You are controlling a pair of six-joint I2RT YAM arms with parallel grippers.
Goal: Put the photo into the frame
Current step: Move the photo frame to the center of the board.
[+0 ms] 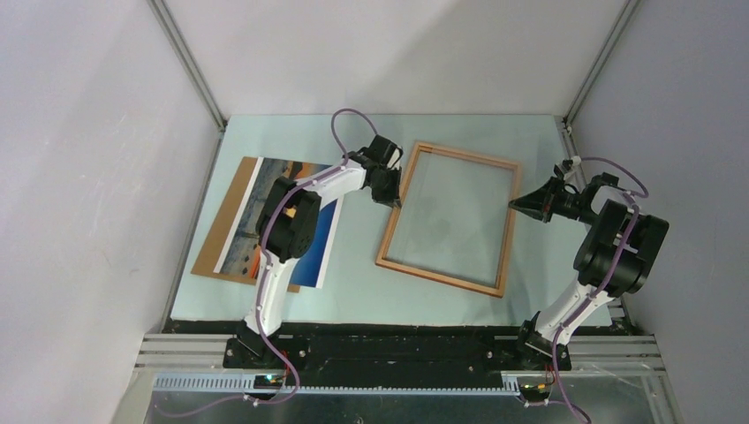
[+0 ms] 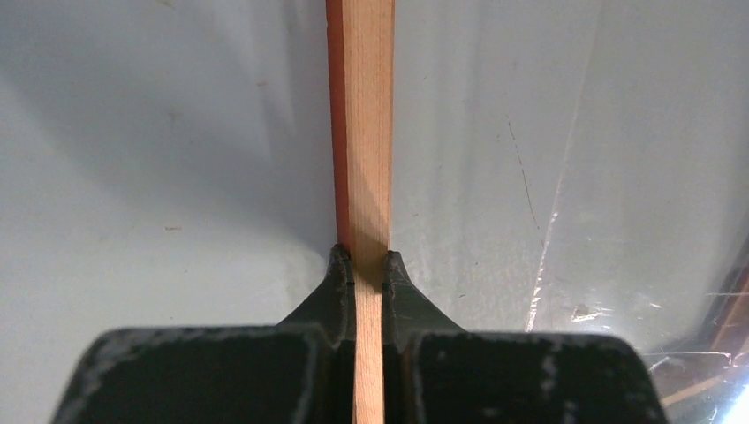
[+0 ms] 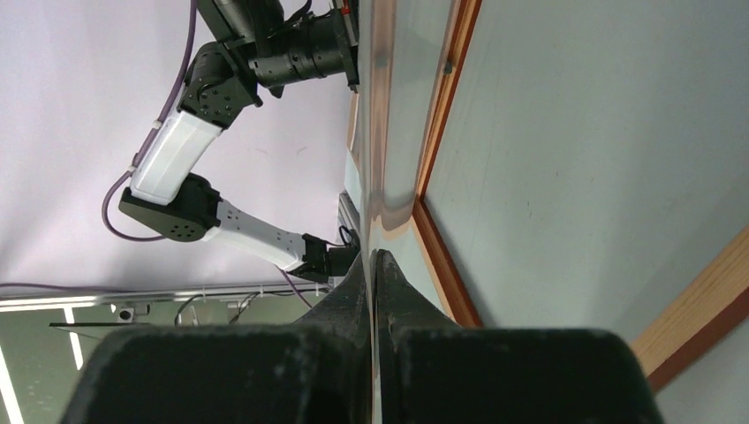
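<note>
So the left pincer is clamped tight on the frame, right on its narrow left rail. The wood shows pale raw grain on the face and an orange-brown stain down the side. The right pincer is squeezed nearly shut on a thin glossy edge at the frame's opposite side. The frame is mid-surface, a broad rectangle with a shiny clear pane. The photo lies flat off to the left on a brown backing board, half hidden under the left arm.
</note>
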